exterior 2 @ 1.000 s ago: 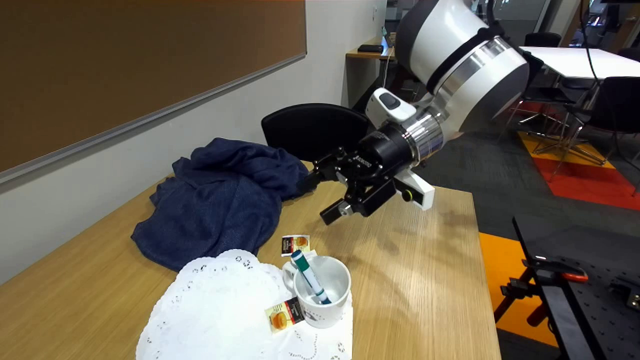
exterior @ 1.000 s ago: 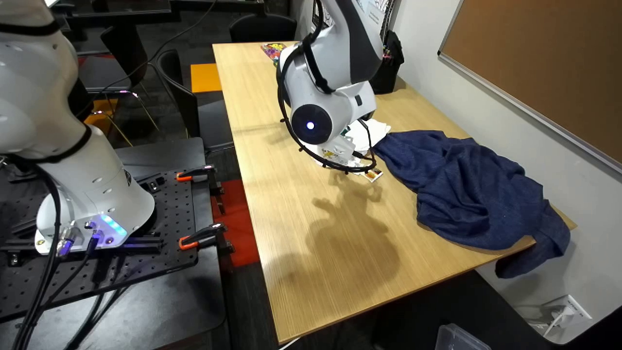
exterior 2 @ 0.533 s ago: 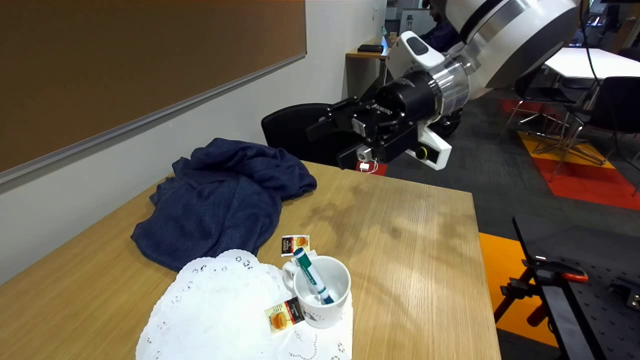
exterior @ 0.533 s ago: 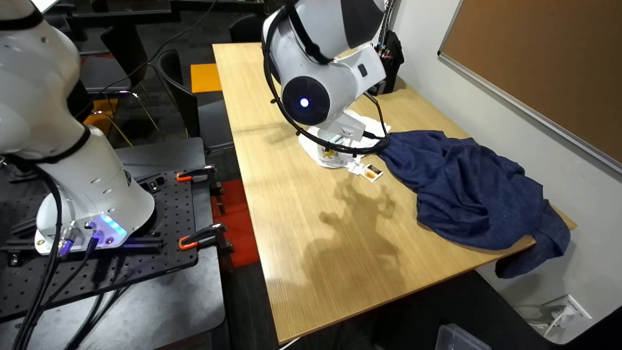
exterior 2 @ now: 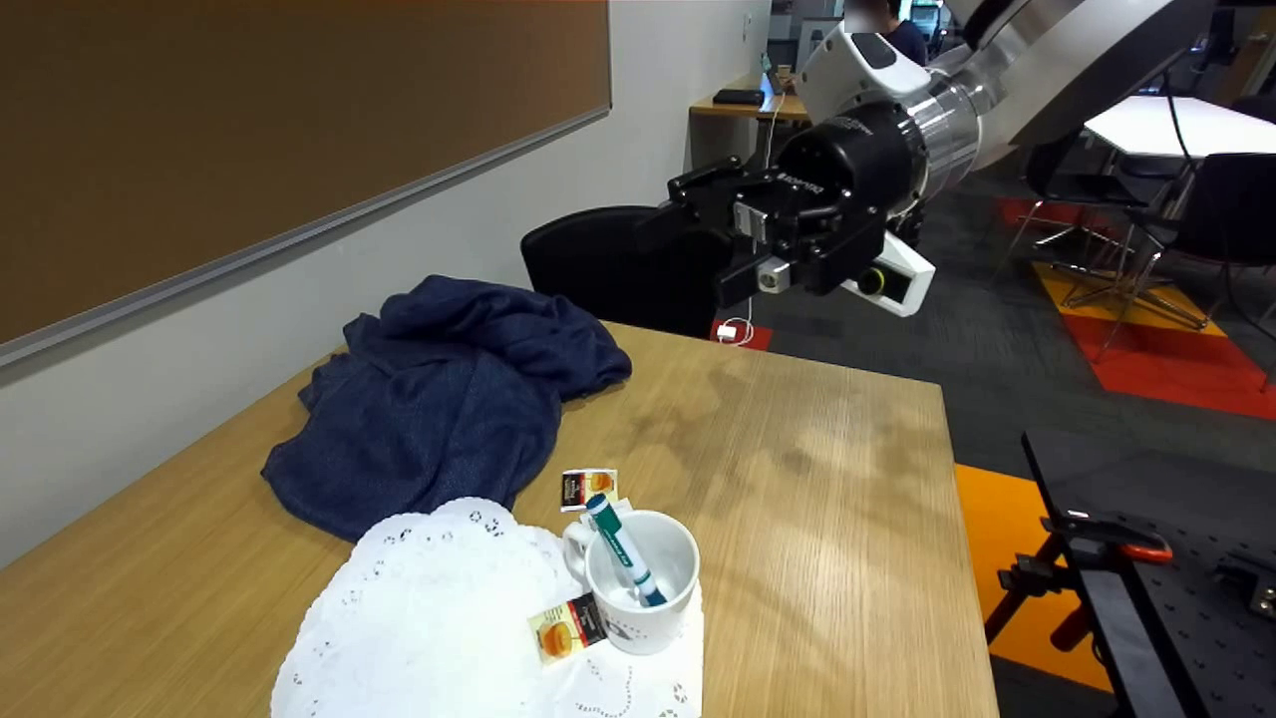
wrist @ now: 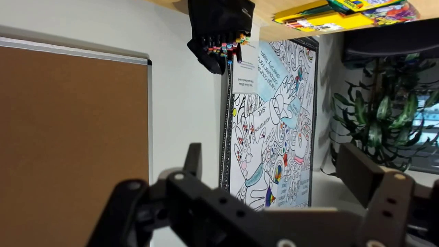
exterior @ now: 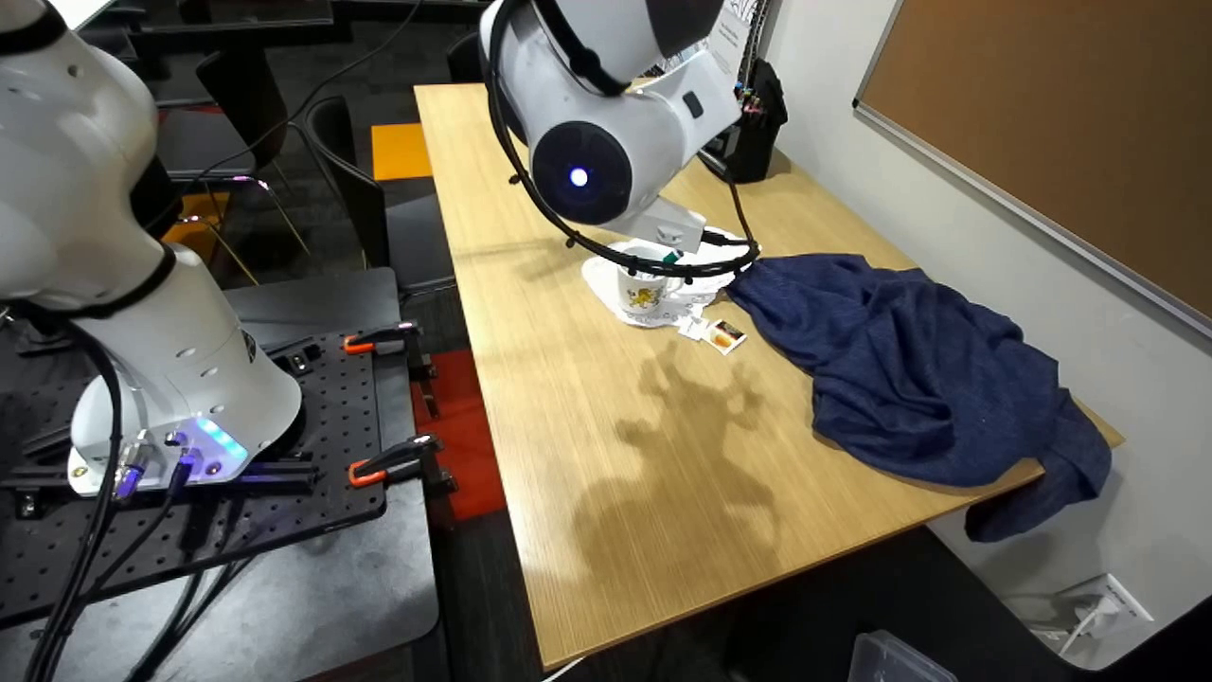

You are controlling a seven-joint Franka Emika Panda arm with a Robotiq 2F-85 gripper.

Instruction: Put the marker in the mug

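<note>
The marker (exterior 2: 620, 546), white and green with a teal-green cap, leans inside the white mug (exterior 2: 643, 634). Its lower end is down in the mug and its capped end sticks out over the rim by the handle. In an exterior view the mug (exterior: 641, 294) shows partly behind the arm, with only the green end of the marker (exterior: 671, 257) visible. My gripper (exterior 2: 698, 261) is open and empty, raised high above the table and well away from the mug. The wrist view shows the gripper's (wrist: 271, 159) fingers wide apart with nothing between them; mug and marker are out of that view.
The mug stands on a white doily (exterior 2: 429, 618) beside tea sachets (exterior 2: 566, 630). A navy cloth (exterior 2: 439, 399) lies by the wall. A black pouch of pens (wrist: 223, 20) and yellow crayon boxes (wrist: 329, 19) are at the far table end. A corkboard (exterior 2: 299, 130) hangs on the wall.
The gripper has risen and drawn back, up and to the right in an exterior view, staying open. The mug has not moved. The marker seems to have rolled slightly inside the mug.
</note>
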